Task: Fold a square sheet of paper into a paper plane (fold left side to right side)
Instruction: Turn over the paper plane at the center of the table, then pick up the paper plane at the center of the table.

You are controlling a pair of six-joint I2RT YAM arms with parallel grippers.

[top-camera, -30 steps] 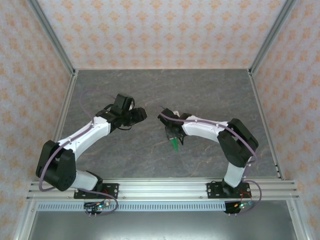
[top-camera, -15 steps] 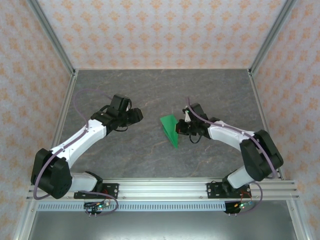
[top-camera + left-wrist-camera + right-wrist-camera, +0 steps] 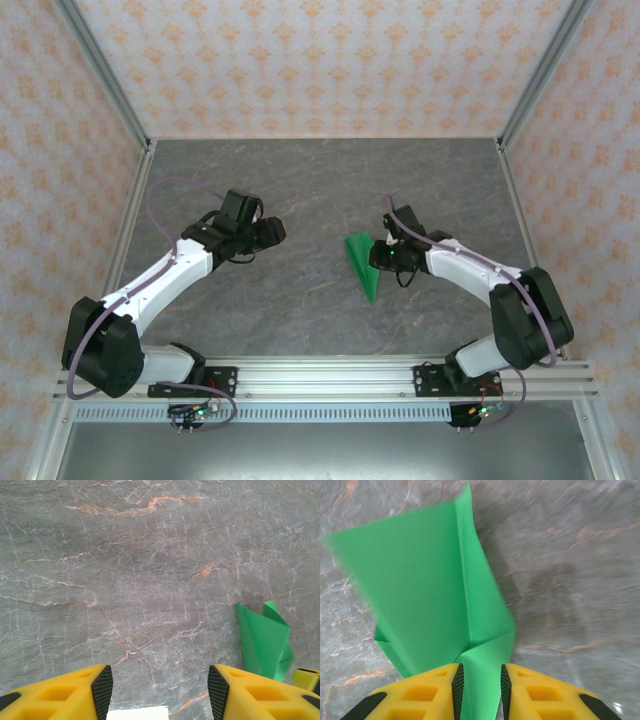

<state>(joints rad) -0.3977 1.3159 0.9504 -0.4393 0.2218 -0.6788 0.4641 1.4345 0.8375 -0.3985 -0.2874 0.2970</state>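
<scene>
The paper plane (image 3: 363, 265) is seen lying on the grey marbled table (image 3: 300, 180), a little right of the middle, between the two arms. Its broad end is turned toward the far side and its sharp tip toward the near edge. In the right wrist view a long crease can be followed down the green paper, with a narrower fold laid beside it.

The right pincer (image 3: 379, 257) is set against the right side of the plane, about halfway along it. Its yellow fingers (image 3: 420, 695) are parted only slightly, and a strip of the green paper is seen in the narrow gap between the black pads. The paper seems to lie loose there rather than pinched, though the close, blurred view leaves this uncertain.

The left pincer (image 3: 275, 232) is held over bare table, well apart from the plane and to its left. Its fingers (image 3: 60, 695) are spread wide, and nothing is held between them. From the left wrist view the plane (image 3: 264, 642) is seen at the right edge, with one yellow finger of the right pincer (image 3: 307, 677) just beside its near corner.
</scene>
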